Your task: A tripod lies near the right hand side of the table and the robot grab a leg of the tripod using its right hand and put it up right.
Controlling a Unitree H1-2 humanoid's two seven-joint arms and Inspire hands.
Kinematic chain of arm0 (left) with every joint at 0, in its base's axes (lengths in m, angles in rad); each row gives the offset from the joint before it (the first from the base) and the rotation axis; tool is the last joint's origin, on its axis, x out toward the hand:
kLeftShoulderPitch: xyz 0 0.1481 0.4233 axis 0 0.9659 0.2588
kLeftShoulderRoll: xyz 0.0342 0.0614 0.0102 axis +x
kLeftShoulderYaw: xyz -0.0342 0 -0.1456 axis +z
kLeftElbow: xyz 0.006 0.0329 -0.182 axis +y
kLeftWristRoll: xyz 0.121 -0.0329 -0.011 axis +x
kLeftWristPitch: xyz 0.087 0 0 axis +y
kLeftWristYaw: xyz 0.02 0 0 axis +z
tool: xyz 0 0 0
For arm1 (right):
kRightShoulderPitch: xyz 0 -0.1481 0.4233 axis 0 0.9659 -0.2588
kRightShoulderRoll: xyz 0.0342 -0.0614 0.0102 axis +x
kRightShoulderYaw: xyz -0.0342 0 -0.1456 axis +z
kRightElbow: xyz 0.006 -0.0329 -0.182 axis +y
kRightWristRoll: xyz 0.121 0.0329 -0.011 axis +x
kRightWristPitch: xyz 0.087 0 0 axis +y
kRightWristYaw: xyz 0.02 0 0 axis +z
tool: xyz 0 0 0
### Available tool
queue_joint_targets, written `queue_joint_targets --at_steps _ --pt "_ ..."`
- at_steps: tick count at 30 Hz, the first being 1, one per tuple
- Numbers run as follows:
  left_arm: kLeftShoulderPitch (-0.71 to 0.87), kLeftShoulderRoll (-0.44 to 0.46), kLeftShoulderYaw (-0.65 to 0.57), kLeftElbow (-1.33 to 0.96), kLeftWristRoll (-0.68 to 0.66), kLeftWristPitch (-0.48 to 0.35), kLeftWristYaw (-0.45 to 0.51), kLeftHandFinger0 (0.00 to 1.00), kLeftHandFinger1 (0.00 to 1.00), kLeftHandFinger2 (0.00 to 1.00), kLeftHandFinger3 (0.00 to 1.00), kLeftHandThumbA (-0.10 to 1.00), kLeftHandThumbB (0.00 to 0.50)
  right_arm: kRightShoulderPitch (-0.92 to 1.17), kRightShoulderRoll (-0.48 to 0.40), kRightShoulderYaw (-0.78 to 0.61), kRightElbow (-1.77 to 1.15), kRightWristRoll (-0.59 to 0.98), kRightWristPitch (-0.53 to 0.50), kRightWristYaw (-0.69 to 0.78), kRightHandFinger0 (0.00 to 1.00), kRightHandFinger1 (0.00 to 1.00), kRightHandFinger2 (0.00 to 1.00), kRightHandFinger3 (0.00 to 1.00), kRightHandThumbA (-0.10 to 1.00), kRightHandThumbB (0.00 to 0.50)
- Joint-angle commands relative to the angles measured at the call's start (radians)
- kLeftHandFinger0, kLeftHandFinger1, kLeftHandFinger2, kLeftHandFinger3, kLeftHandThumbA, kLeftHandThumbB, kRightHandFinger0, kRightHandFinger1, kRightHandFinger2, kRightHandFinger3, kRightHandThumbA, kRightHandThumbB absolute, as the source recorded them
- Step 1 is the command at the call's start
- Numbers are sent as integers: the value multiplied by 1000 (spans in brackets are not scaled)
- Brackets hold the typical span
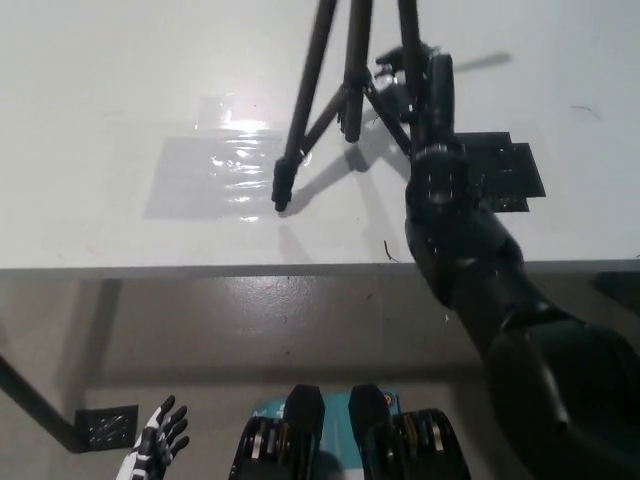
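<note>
A black tripod (325, 100) stands on the white table (120, 80) at the top middle, its legs spread downward. One foot (282, 200) rests near a shiny patch and another foot (352, 130) sits further back. My black right hand (415, 85) is shut on the tripod's right leg, with the arm running up from the bottom right. The tripod's head lies beyond the top edge of the picture. My white left hand (160, 440) hangs open at the lower left, below the table.
A glossy clear patch (215, 175) lies on the table left of the tripod. A black square marker (505, 170) sits to the right of my arm. The table's front edge (200, 268) crosses the picture. A table leg with a black foot plate (105, 425) stands at the lower left.
</note>
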Motion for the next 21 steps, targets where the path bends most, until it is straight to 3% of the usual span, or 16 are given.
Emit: queue_joint_targets --at_steps 1,4,6,10,12,13,14,15,16,17,18,21 --pt "-5 10 5 -20 10 -46 2 1000 1000 1000 1000 1000 51 -15 11 41 2 23 -117 -44 0 0 223 133 204 39" --pt "-4 11 3 -20 10 -44 -1 1000 1000 1000 1000 1000 48 9 10 57 5 33 -116 -46 0 0 130 50 168 44" --pt "-13 17 7 -23 9 -38 -1 1000 1000 1000 1000 1000 48 11 4 71 4 35 -117 -46 0 0 119 24 156 45" --pt "-29 17 10 -21 6 -38 -1 1000 1000 1000 1000 1000 61 16 -18 84 -14 50 -117 -13 0 0 140 88 243 76" --pt "-29 17 10 -21 8 -37 -1 1000 1000 1000 1000 1000 60 22 -28 95 -27 53 -117 14 0 18 216 131 346 111" --pt "-29 17 10 -19 8 -39 -1 1000 1000 1000 1000 1000 64 24 -34 102 -30 54 -117 26 72 130 350 205 384 145" --pt "-29 16 11 -18 8 -41 0 1000 1000 1000 1000 1000 63 24 -39 108 -31 55 -117 37 125 169 374 216 429 155" --pt "-40 20 12 -16 5 -40 -3 1000 1000 1000 1000 1000 64 17 -48 120 -27 52 -117 60 282 345 553 413 558 224" --pt "-41 19 12 -17 0 -37 -6 1000 1000 1000 1000 1000 64 15 -60 135 -26 50 -117 116 554 678 915 785 634 345" --pt "-40 19 13 -18 -6 -36 -8 1000 1000 1000 1000 1000 65 7 -66 145 -15 49 -117 154 925 1000 1000 1000 741 411" --pt "-40 19 12 -19 -3 -33 -8 1000 1000 1000 1000 1000 67 5 -74 145 -17 67 -116 227 1000 1000 1000 1000 795 482" --pt "-38 18 10 -21 2 -31 -6 1000 1000 1000 1000 1000 65 4 -90 149 -27 86 -84 323 1000 1000 1000 1000 869 500"
